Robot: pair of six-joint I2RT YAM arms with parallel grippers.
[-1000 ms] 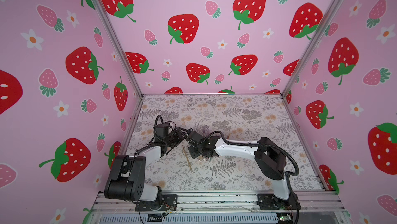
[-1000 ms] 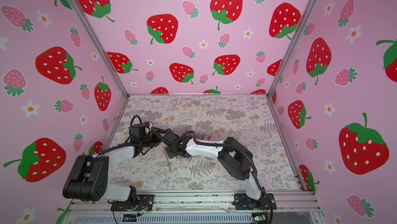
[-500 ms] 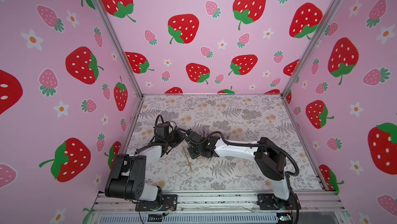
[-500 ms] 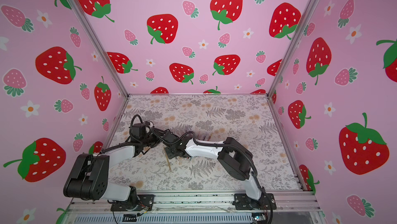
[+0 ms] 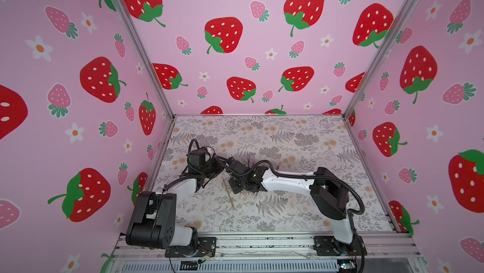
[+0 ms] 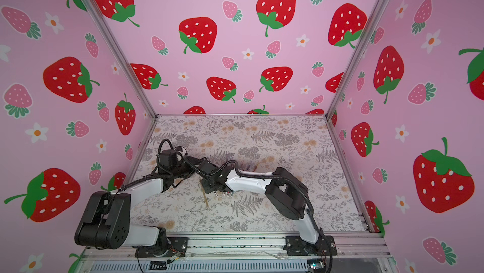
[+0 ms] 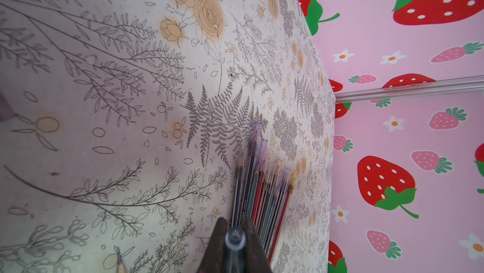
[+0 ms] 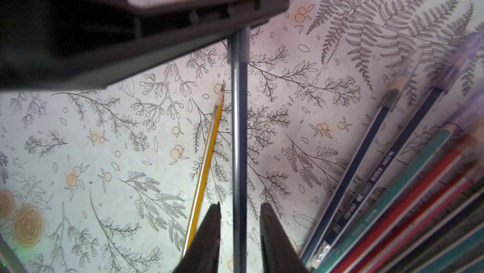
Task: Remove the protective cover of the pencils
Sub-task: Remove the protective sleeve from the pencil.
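In the left wrist view my left gripper [image 7: 235,241] is shut on a clear protective cover [image 7: 235,239], seen end-on between the fingers. The right wrist view shows that cover [image 8: 237,38] still sitting on the tip of a dark blue pencil [image 8: 238,140]. This pencil runs back between the jaws of my right gripper [image 8: 239,208], which stands open with a gap on each side. More capped pencils [image 7: 262,190] lie fanned on the table beside both grippers, and their banded ends [image 5: 250,193] show in a top view. A bare yellow pencil [image 8: 207,164] lies alone on the table [image 5: 288,138].
Both arms meet low over the front left of the floral table [image 6: 262,138], the left gripper [image 5: 221,169] facing the right gripper [image 5: 235,184]. The yellow pencil [image 5: 228,193] lies just in front of them. Pink strawberry walls [image 5: 262,49] enclose three sides.
My right gripper's jaws have parted from the dark blue pencil. My left gripper closed on the clear cover about a second ago and stays shut. Neither arm has visibly shifted.
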